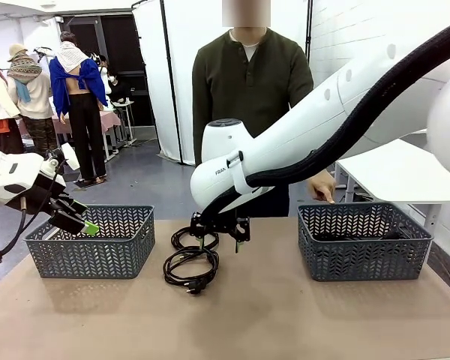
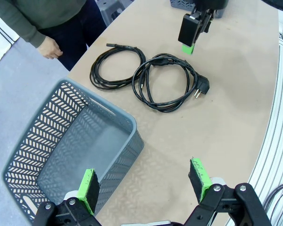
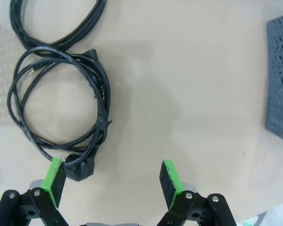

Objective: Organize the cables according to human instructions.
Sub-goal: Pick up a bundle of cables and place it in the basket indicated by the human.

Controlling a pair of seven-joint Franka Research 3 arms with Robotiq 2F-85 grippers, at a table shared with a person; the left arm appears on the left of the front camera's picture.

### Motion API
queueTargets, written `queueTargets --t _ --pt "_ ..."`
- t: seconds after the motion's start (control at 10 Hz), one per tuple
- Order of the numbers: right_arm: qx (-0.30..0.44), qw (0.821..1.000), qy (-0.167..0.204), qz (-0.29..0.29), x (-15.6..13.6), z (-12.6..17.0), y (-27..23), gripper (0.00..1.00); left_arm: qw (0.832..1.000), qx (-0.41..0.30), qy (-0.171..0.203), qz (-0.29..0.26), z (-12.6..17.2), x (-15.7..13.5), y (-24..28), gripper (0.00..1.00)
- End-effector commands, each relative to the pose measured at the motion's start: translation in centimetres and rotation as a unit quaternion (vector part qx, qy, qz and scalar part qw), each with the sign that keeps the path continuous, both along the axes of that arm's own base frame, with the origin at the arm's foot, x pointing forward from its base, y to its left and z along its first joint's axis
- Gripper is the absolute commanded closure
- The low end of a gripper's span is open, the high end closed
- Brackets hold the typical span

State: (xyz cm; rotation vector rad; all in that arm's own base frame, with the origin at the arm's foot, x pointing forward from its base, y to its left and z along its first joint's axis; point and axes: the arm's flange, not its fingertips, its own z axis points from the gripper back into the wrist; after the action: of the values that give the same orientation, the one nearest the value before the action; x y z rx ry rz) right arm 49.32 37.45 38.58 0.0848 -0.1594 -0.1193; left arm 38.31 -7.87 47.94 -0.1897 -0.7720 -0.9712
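Two coiled black power cables (image 3: 103,106) lie on the brown desk (image 1: 285,322) between two grey lattice plastic baskets (image 1: 364,259).
The right gripper (image 3: 111,176) hovers just above them, spread wide and empty; the left gripper (image 2: 144,181) hangs at the left basket (image 2: 42,136), equally wide.

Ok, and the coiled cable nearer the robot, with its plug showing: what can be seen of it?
The nearer cable is a thin black power cord wound into a loose round coil of several loops, flat on the tan table between two grey baskets. Its black angled plug juts out on the robot's side. Its far edge reaches the second coil. The open right hand hangs above it, not gripping.
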Motion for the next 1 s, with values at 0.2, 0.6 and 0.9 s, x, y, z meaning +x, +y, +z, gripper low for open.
queueTargets --t 0.2,0.6,0.9 --pt "-0.032 0.999 0.007 -0.029 1.7 -1.9 1.8 0.0 1.0 -0.003 0.0 -0.004 -0.2 0.2 0.3 0.0" --pt "-0.043 0.998 0.019 -0.042 2.1 -4.1 1.6 0.0 1.0 -0.003 0.0 -0.004 -0.2 0.2 0.3 0.0" --pt "-0.045 0.998 0.03 -0.044 2.3 -5.1 1.4 0.0 1.0 -0.003 0.0 -0.004 -0.2 0.2 0.3 0.0"
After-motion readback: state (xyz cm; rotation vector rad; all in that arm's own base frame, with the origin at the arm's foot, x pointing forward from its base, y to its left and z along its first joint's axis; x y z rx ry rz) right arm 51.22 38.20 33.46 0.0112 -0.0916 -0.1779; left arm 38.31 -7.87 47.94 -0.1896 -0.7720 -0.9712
